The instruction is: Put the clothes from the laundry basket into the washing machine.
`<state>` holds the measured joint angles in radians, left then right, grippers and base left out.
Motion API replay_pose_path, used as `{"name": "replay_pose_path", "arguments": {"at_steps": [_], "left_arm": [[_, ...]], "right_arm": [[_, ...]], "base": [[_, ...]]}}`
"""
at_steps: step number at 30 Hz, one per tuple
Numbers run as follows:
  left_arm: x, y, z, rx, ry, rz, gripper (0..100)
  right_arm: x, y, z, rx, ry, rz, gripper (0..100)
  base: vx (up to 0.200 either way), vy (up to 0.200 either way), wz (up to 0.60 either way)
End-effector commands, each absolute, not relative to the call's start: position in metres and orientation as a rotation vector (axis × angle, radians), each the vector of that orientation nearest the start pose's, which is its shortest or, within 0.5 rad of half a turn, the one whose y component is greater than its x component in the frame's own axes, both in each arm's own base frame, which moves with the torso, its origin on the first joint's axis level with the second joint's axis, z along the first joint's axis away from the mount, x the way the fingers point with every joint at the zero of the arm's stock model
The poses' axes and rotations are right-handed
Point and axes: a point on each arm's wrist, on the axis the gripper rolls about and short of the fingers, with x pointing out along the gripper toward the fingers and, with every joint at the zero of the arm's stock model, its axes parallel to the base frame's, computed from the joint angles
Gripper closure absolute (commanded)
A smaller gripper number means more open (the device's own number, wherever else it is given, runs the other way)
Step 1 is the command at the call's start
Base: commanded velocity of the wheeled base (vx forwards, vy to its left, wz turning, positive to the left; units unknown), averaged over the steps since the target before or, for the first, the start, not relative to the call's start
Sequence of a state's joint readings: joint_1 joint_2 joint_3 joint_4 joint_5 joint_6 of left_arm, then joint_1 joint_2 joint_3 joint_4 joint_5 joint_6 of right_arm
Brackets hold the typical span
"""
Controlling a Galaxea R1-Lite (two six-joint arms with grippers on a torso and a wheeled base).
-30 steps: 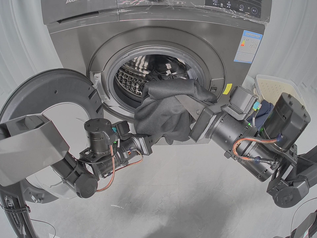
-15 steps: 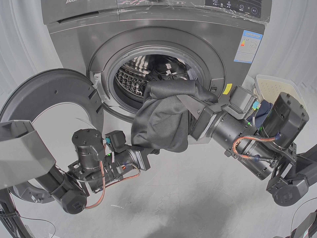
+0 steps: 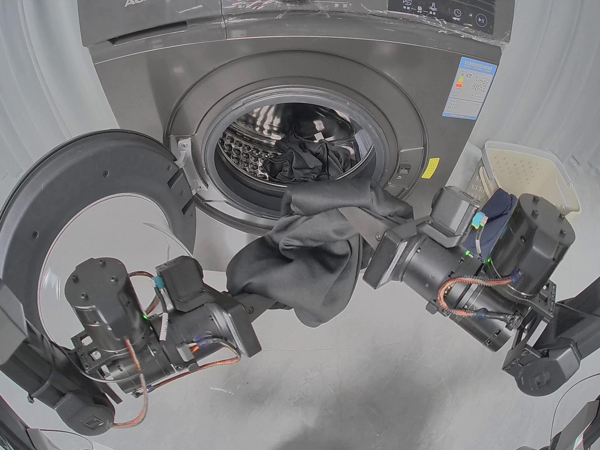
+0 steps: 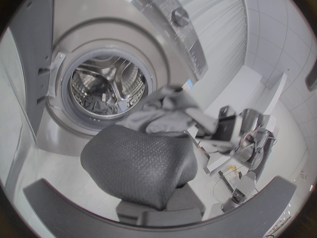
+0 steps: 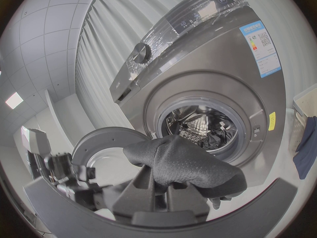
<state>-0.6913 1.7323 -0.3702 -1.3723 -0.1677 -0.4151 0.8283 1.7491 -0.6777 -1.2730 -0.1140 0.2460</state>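
Holding: I had the right gripper [image 3: 349, 211] clamped on the black garment [image 3: 312, 257]; the left gripper [image 3: 265, 300] had just closed on the garment's lower end and held it too.
Garment axis: slung from the right gripper down to the left.
Drum [image 3: 244, 148]: ahead of and above both grippers, with the right nearer; I judged a forward push came next.

A smooth pale grey floor [image 3: 350, 376] lay beneath the right claw [image 3: 351, 212]; white pleated curtains [image 3: 37, 64] hung well beyond it, on both sides.
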Motion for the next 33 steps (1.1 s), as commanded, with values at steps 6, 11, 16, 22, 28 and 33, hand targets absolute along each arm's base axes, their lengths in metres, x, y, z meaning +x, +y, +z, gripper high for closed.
{"name": "replay_pose_path", "arguments": {"at_steps": [6, 11, 16, 22, 28, 33], "left_arm": [[0.168, -0.143, 0.188, -0.447, -0.014, -0.890, 100], [0.165, -0.140, 0.199, -0.462, -0.072, -0.899, 100], [0.174, -0.146, 0.210, -0.468, -0.144, -0.909, 100], [0.186, -0.156, 0.212, -0.455, -0.157, -0.909, 100], [0.195, -0.163, 0.208, -0.417, -0.165, -0.904, 100], [0.206, -0.163, 0.204, -0.414, -0.177, -0.872, 100]], "right_arm": [[0.194, 0.217, 0.172, 0.278, 0.007, 0.755, 0], [0.186, 0.211, 0.152, 0.237, 0.079, 0.753, 0], [0.181, 0.203, 0.140, 0.200, 0.120, 0.742, 0], [0.180, 0.198, 0.135, 0.184, 0.141, 0.727, 0], [0.181, 0.198, 0.134, 0.171, 0.138, 0.726, 0], [0.183, 0.203, 0.128, 0.159, 0.157, 0.730, 0]], "base": [[0.000, 0.000, 0.00], [0.000, 0.000, 0.00], [0.000, 0.000, 0.00], [0.000, 0.000, 0.00], [0.000, 0.000, 0.00], [0.000, 0.000, 0.00]]}}
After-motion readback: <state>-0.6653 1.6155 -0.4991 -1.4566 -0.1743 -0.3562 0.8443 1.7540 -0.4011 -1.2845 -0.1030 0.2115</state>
